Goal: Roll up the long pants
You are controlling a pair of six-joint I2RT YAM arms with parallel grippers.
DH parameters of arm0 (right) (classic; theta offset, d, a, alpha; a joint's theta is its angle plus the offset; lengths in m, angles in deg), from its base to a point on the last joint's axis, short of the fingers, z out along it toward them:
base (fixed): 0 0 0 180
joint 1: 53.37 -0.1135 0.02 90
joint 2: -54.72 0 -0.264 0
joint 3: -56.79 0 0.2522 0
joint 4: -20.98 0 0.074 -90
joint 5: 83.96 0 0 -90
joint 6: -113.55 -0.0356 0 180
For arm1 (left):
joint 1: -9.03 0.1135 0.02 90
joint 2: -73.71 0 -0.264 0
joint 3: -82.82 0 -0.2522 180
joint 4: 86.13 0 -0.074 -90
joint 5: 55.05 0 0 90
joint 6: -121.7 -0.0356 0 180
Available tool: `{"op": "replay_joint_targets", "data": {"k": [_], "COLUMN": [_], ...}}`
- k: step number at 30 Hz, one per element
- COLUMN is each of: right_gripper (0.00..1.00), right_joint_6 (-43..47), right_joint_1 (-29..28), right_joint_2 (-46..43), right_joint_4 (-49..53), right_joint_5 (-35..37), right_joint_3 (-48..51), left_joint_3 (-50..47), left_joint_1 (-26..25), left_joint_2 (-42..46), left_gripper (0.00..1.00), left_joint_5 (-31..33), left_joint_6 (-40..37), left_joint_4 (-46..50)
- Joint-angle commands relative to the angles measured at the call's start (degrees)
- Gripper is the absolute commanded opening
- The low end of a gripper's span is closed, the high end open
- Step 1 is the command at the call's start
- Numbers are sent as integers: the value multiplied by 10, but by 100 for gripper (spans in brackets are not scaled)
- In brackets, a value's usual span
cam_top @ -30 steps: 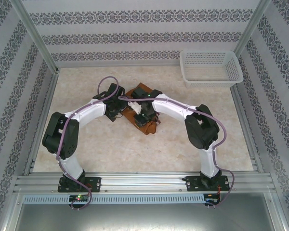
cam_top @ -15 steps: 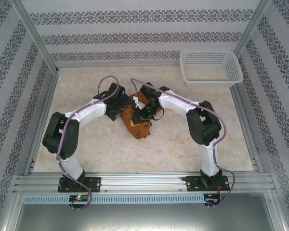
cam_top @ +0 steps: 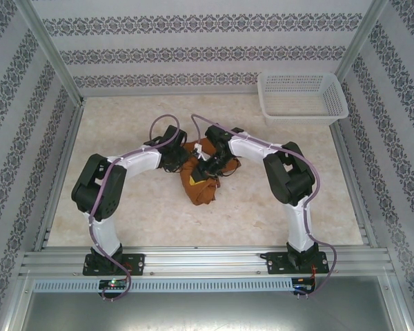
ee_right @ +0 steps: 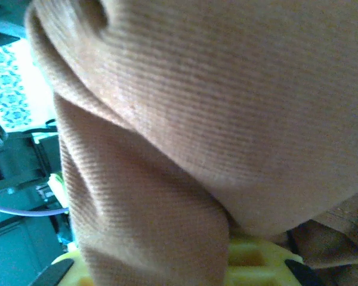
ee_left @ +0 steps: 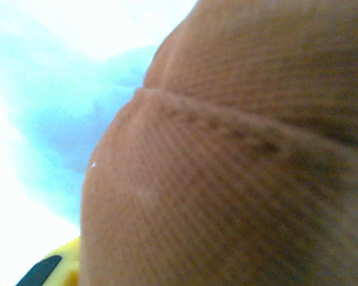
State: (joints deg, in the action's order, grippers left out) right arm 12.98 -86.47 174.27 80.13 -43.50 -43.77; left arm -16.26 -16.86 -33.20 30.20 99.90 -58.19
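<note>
Progress is reading as late-stage. The long pants (cam_top: 202, 185) are lying as a compact, lumpy bundle near the middle of the table (cam_top: 131, 207), no longer spread flat. No loose leg is trailing out in the overhead view.

The left gripper (cam_top: 178, 160) is pressing against the bundle's far left side. The right gripper (cam_top: 208, 167) is bearing on its middle, so the two are close together. Both wrist cameras are looking straight into fabric. Cloth is covering the jaws, so the inspector cannot tell whether the left gripper is clamped or apart, but the right one is opening.

The step in hand is judged to be shifting and regripping the bundle. The next move is likely calling for the left arm to hold the bundle firm while the right takes a fresh grip, since a slack release could let it spring open.

The material is showing as a rust-brown woven cloth with a fine ribbed grain. A raised stitched seam is crossing the left wrist view, and soft, thick, rounded folds are draping in the right wrist view. The bundle is looking irregular rather than cylindrical. A white lattice basket (cam_top: 300, 116) is sitting well apart at the far right corner.
</note>
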Motion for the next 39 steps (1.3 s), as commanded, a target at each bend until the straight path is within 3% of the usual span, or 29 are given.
{"op": "replay_joint_targets", "data": {"k": [1, 3, 4, 10, 16, 21, 26, 30, 39], "right_gripper": [63, 88, 92, 98, 98, 98, 98, 98, 98], "right_joint_6": [25, 17, 9, -59, -130, -149, -149, -167, -195], "right_joint_1": [-25, -44, -58, -185, -303, -336, -325, -319, -351], "right_joint_2": [-33, -68, -88, -128, -16, 108, 136, 126, 20], "right_joint_4": [95, 108, 118, 236, 329, 380, 294, 251, 227], "right_joint_5": [156, 262, 322, 616, 786, 854, 843, 770, 772], "right_joint_3": [31, 33, 32, -77, -238, -320, -268, -251, -177], "left_joint_3": [-5, -2, 0, 13, 14, 10, 5, 3, 44], "left_joint_1": [-18, -18, -18, -19, -21, -21, -21, -21, -17], "left_joint_2": [-59, -60, -60, -63, -69, -63, -55, -48, -75], "left_gripper": [0, 0, 0, 0, 0, 0, 0, 0, 0], "left_joint_5": [-31, -32, -32, -41, -56, -57, -68, -66, -71], "left_joint_6": [-7, -3, -1, 8, 28, 28, 33, 38, 16], "left_joint_4": [-3, 5, 13, 32, 31, 36, 25, 21, 30]}}
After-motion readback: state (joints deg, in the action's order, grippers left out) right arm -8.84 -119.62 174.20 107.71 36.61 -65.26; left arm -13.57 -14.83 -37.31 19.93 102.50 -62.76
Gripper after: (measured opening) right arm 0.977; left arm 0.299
